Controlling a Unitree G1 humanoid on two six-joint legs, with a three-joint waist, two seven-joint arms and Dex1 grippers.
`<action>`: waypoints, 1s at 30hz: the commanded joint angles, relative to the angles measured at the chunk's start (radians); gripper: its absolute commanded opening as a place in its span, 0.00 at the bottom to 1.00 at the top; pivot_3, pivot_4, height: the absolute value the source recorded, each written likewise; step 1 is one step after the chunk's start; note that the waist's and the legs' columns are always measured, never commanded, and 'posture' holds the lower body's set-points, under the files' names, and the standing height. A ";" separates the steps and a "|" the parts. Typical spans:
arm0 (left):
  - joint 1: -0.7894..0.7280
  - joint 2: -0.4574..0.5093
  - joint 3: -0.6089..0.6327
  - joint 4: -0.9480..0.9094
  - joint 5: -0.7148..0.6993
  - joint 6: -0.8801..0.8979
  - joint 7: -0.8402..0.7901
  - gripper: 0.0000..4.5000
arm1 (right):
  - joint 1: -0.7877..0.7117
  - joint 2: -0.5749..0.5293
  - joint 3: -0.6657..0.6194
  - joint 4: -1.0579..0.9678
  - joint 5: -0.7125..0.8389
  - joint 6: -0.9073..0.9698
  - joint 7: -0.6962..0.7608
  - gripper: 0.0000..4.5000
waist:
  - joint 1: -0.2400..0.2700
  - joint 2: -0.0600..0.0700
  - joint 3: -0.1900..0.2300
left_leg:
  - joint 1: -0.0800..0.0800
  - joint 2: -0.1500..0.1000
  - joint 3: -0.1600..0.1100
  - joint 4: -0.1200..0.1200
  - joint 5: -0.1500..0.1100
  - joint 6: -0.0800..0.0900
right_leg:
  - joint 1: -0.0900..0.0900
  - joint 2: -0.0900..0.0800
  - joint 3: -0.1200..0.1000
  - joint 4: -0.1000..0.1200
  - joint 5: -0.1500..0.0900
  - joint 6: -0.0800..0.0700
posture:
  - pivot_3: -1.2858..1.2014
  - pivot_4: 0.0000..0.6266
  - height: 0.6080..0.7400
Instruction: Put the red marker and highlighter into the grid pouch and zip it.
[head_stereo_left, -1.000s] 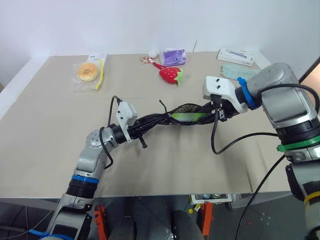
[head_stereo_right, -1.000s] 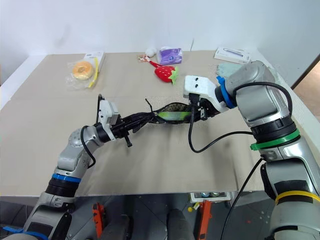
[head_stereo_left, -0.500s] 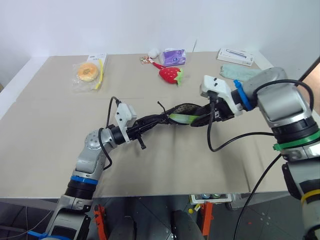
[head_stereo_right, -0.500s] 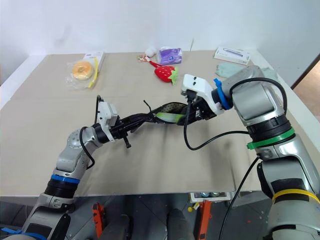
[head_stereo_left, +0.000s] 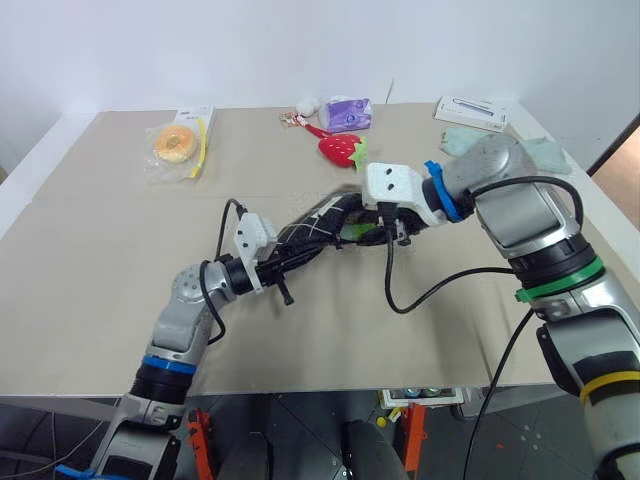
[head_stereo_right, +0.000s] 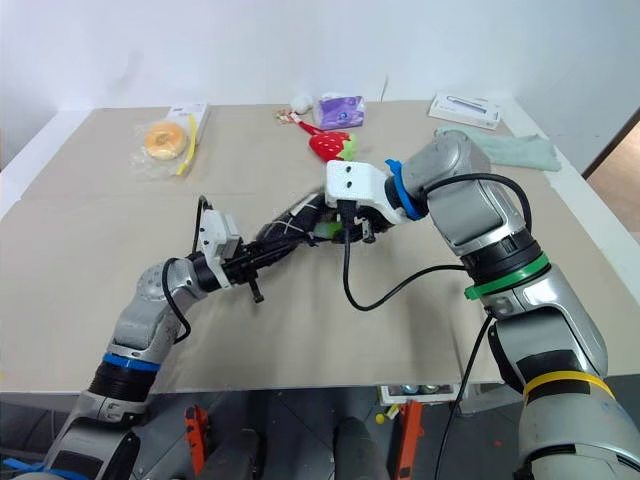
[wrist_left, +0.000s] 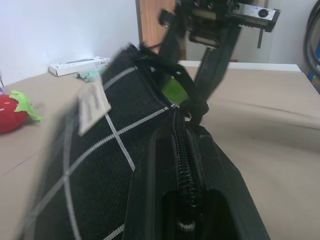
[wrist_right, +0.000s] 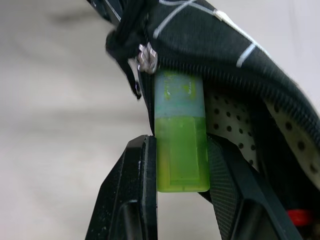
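The left gripper (head_stereo_left: 285, 262) is clamped on the near-left end of the grid pouch (head_stereo_left: 315, 225), holding it off the table (head_stereo_left: 100, 250) so the right gripper (wrist_right: 177, 165), gripping the highlighter (wrist_right: 180, 145), can feed it cap-first into the pouch's open mouth

A tan table (head_stereo_left: 100, 300) is seen. At its far left a bagged donut (head_stereo_left: 176, 145) lies just beside a white box (head_stereo_left: 197, 118) with a yellow strip. At far centre a toy strawberry (head_stereo_left: 342, 150) rests, with a purple packet (head_stereo_left: 349, 114) and a small white object (head_stereo_left: 307, 104) behind it. At far right a white box (head_stereo_left: 471, 111) lies near a pale-green cloth (head_stereo_right: 510, 150).
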 joint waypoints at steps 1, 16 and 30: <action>-0.007 -0.004 -0.010 -0.053 -0.014 0.003 -0.005 0.00 | -0.014 0.017 -0.046 -0.028 0.004 -0.125 -0.035 0.23 | 0.000 0.000 0.000 | 0.000 0.000 0.000 0.000 0.000 0.000 | 0.000 0.000 0.000 0.000 0.000 0.000 | 0.52 0.24 1.00; -0.029 -0.010 0.028 -0.045 -0.072 0.077 0.008 0.00 | -0.028 -0.109 -0.140 -0.028 0.085 -0.066 0.082 1.00 | 0.000 0.000 0.000 | 0.000 0.000 0.000 0.000 0.000 0.000 | 0.000 0.000 0.000 0.000 0.000 0.000 | 0.52 0.24 1.00; -0.045 -0.023 0.049 -0.058 -0.130 0.154 0.020 0.00 | 0.013 -0.005 -0.208 -0.226 0.285 0.227 -0.011 1.00 | 0.001 0.000 0.000 | 0.000 0.000 0.000 0.001 0.000 0.000 | 0.001 0.000 0.000 0.001 0.000 -0.001 | 0.52 0.24 1.00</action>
